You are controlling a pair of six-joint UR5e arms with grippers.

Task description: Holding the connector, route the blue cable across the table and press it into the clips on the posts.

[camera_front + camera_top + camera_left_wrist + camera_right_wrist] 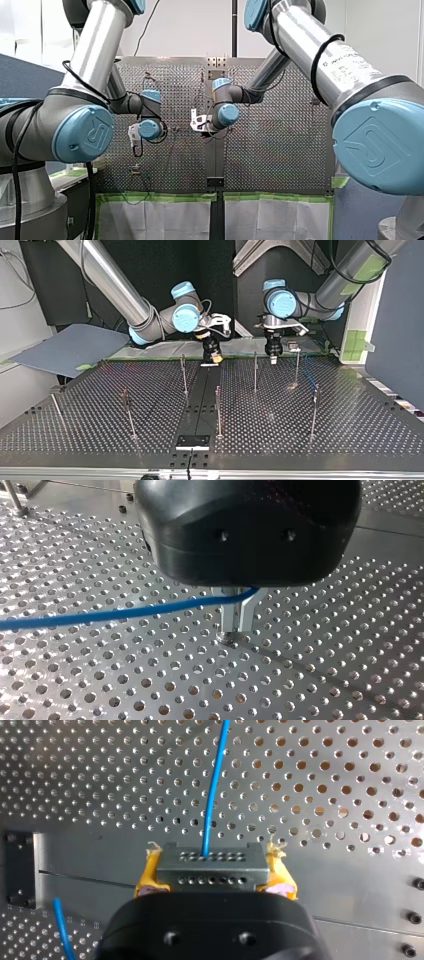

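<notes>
In the right wrist view my right gripper is shut on a grey connector block, held between its yellow pads. The blue cable leaves the connector's face and runs ahead over the perforated table. In the left wrist view my left gripper has its metal fingers shut on the blue cable just above the table; the cable trails off to one side. In the top view my right gripper and my left gripper hang side by side at the table's far edge.
Several thin upright posts stand on the perforated table, among them one near my right gripper and one near my left. A black plate sits at the near edge. A grey board lies off the table at the top view's left.
</notes>
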